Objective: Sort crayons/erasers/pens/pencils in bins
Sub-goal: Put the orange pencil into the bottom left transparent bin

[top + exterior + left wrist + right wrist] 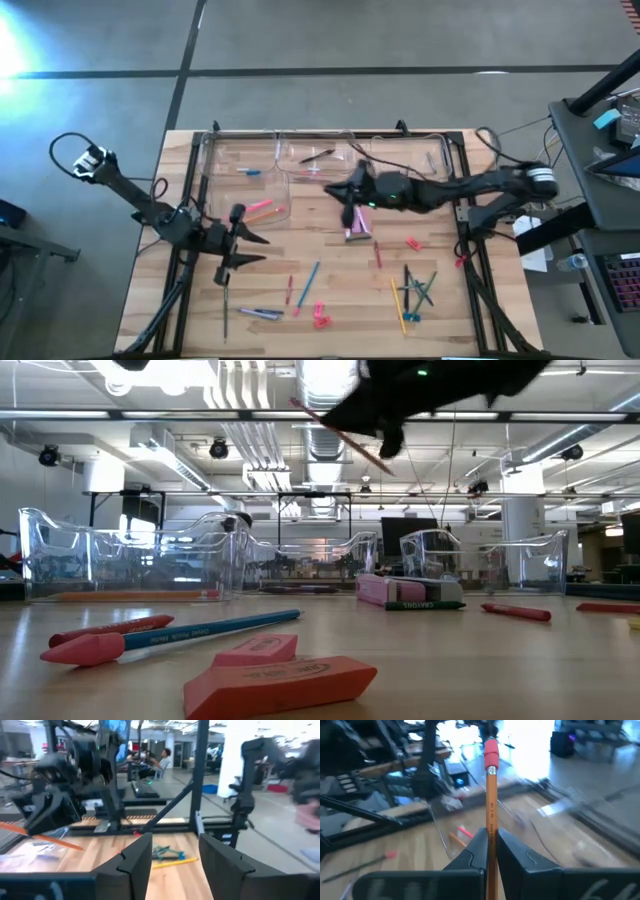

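2 erasers [280,682] before clear bins [130,565]

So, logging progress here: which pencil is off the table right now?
The orange pencil with the pink eraser tip, clamped in the right gripper above the bins; other sticks lie on the table.

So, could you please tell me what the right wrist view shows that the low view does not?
Only the right wrist view shows up close the right gripper with its fingers shut on the pencil, whose pink eraser tip points away from the camera.

Only the low view shows the erasers lying on the near table, a blue pencil beside them, and the row of bins side-on.

Both show the held pencil, raised above the table, and clear bins beyond it.
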